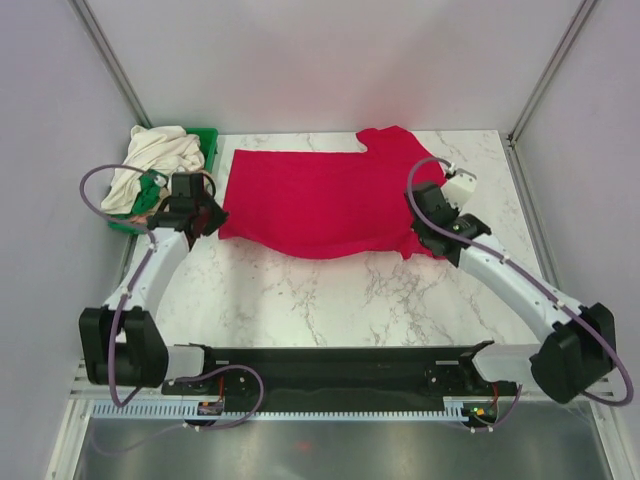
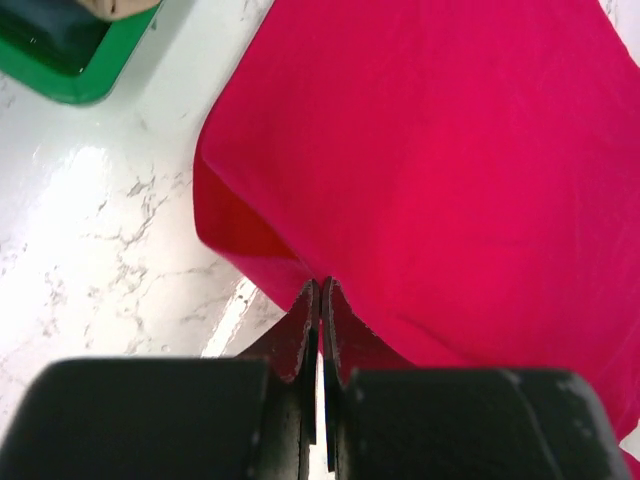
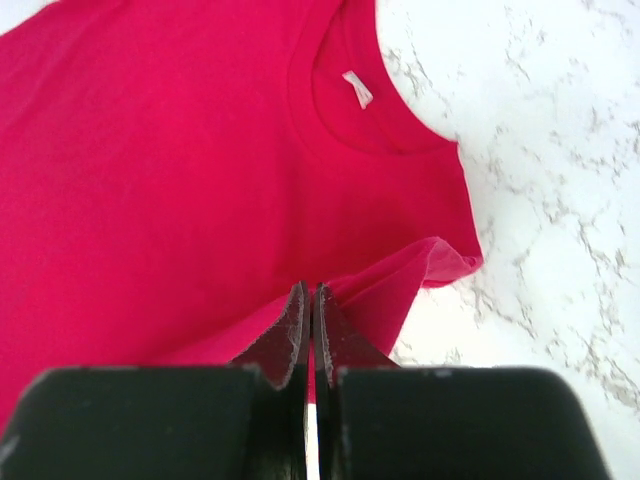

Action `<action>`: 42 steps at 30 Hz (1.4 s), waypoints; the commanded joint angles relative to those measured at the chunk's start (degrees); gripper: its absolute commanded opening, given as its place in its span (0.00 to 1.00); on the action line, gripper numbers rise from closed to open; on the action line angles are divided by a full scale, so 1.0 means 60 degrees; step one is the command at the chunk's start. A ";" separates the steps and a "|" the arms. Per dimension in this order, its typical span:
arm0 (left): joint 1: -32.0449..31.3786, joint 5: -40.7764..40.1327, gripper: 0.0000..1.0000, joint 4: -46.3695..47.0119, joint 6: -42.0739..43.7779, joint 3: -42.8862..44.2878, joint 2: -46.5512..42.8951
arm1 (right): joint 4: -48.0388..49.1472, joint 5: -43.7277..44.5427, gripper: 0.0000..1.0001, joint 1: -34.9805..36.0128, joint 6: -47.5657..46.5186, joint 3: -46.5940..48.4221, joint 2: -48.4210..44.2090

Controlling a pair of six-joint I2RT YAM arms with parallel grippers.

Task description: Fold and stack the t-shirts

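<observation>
– Across the upper middle of the overhead frame, the red t-shirt (image 1: 320,200) lies spread on the marble table (image 1: 330,300). Why do both arms sit at its lower edge?

– Each has a pinch there. The left gripper (image 2: 320,297) has its fingers pressed together on the shirt's lower-left corner. The cloth rises off the table into the tips, leaving a shadowed fold beneath. The right gripper (image 3: 310,300) is closed the same way on a ridge of fabric beside the sleeve (image 3: 440,260).

– So there are two matching holds, one toward each end of the same long edge?

– It looks so. Judged from the task, that would let the arms carry the edge over the body in one even fold.

– What of the cloth itself?

– It is a soft, matte knit in bright crimson, mostly flat, with a gentle ripple along the lower edge. The neckline band curves round a small white neck tag (image 3: 357,88).

– And around it?

– At the upper left of the overhead frame, cream shirts (image 1: 160,160) sit crumpled in a green tray (image 1: 208,140). The tray is hard, glossy plastic, near the red shirt's left edge but apart from it. Those shirts probably come later. The table is smooth and white with grey veins, so the fabric should slide on it rather than catch.
</observation>
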 commanded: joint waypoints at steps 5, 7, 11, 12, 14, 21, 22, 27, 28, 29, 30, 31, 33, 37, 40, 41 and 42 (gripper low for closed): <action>0.0215 -0.0182 0.02 -0.0610 0.0479 0.2477 0.2368 | 0.0806 -0.0652 0.00 -0.1086 -0.1072 0.1993 0.2085; 0.0318 -0.0139 0.02 -0.0815 0.0567 0.3166 0.3083 | 0.0836 -0.0857 0.00 -0.1264 -0.1204 0.2520 0.2712; 0.0449 0.0096 0.02 -0.1239 0.0801 0.4323 0.4313 | 0.0923 -0.1150 0.00 -0.1543 -0.1365 0.3282 0.3592; 0.0464 0.0125 0.02 -0.1371 0.0860 0.4775 0.4536 | 0.0924 -0.1165 0.00 -0.1572 -0.1395 0.3617 0.3769; 0.0479 0.0227 0.02 -0.1577 0.0933 0.5085 0.4932 | 0.0924 -0.1253 0.00 -0.1645 -0.1498 0.3927 0.4280; 0.0816 0.0388 0.02 -0.1914 0.0904 0.5730 0.6221 | 0.0807 -0.1604 0.00 -0.2084 -0.1673 0.5521 0.5951; 0.0874 0.0490 0.07 -0.1973 0.0904 0.5876 0.6527 | 0.0633 -0.1605 0.00 -0.2143 -0.1673 0.5757 0.6432; 0.0992 0.0653 0.37 -0.2779 0.1080 0.7063 0.6854 | 0.0076 -0.2000 0.53 -0.2933 -0.2024 0.7905 0.7900; 0.0977 0.0682 0.50 -0.2764 0.1080 0.7006 0.6635 | -0.0216 -0.2247 0.67 -0.3065 -0.2127 0.8217 0.8207; 0.0963 0.0624 0.56 -0.2764 0.1080 0.6904 0.6140 | -0.0335 -0.2337 0.86 -0.3313 -0.2157 0.8452 0.8253; 0.0919 0.0551 0.60 -0.2764 0.1080 0.6613 0.5831 | -0.0409 -0.2410 0.92 -0.3417 -0.2200 0.8440 0.8181; 0.0889 0.0448 0.64 -0.2750 0.1051 0.6407 0.5552 | -0.0351 -0.2454 0.95 -0.3505 -0.2157 0.8222 0.7774; 0.0816 0.0331 0.66 -0.2459 0.0920 0.5445 0.4615 | -0.0118 -0.2673 0.98 -0.3725 -0.1895 0.6854 0.7129; 0.0816 0.0316 0.68 -0.1478 0.0743 0.3303 0.3325 | 0.1622 -0.3668 0.98 -0.3901 -0.1310 0.3393 0.4731; 0.0831 0.0403 0.69 -0.0688 0.0685 0.2028 0.3000 | 0.2329 -0.4518 0.98 -0.4091 -0.1015 0.1413 0.3804; 0.0860 0.0476 0.69 -0.0525 0.0685 0.1808 0.3015 | 0.2460 -0.4694 0.97 -0.4121 -0.0956 0.1032 0.3656; 0.0860 0.0535 0.69 -0.0378 0.0627 0.1472 0.3116 | 0.2636 -0.5015 0.96 -0.4121 -0.0941 0.0404 0.3538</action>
